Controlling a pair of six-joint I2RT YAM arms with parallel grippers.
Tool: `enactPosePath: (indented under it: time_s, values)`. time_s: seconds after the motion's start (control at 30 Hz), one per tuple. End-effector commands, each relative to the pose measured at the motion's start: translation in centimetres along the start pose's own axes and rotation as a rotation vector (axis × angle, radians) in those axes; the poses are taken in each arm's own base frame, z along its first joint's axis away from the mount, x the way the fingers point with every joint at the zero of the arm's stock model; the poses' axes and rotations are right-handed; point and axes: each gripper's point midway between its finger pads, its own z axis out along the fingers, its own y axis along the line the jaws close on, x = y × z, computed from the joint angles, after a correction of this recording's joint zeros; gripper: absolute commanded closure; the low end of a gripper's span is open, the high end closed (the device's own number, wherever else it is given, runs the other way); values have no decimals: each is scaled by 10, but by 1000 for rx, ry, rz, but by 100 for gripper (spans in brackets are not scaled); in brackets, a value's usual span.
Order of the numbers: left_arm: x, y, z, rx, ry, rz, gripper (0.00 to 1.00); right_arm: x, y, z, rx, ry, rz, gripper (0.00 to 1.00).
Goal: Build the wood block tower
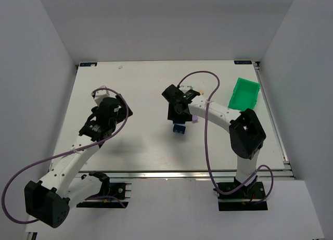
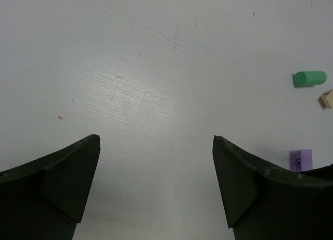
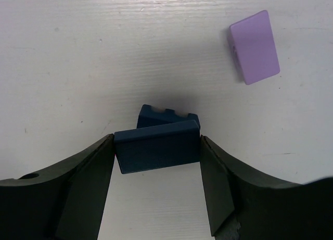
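My right gripper (image 3: 157,142) is shut on a dark blue rectangular block (image 3: 157,147), its fingers pressed on both ends. Just beyond it lies a second dark blue block (image 3: 165,116) with a notched top edge; I cannot tell whether the two touch. In the top view the right gripper (image 1: 178,120) hangs over the blue blocks (image 1: 180,129) at the table's middle. A lilac purple block (image 3: 254,47) lies flat to the far right of them. My left gripper (image 2: 156,146) is open and empty over bare table. A mint green cylinder (image 2: 309,78), a cream block (image 2: 327,98) and a purple block (image 2: 301,160) lie at its right.
A bright green plastic bin (image 1: 243,93) stands at the back right of the white table (image 1: 135,141). The right arm's purple cable (image 1: 207,146) loops over the table's middle. Grey walls close in three sides.
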Motion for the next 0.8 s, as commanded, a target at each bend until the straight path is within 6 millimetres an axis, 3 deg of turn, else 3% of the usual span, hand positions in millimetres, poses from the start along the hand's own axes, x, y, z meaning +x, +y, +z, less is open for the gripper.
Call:
enactPosePath:
  time_s: [0.0, 0.13, 0.77]
  values:
    - [2, 3, -2, 2, -7, -3, 2, 2, -1, -6, 43, 3, 19, 90]
    - [2, 6, -3, -10, -9, -5, 2, 10, -1, -2, 54, 20, 27, 90]
    - [4, 5, -4, 17, -19, -9, 2, 13, 0, 6, 108, 63, 83, 79]
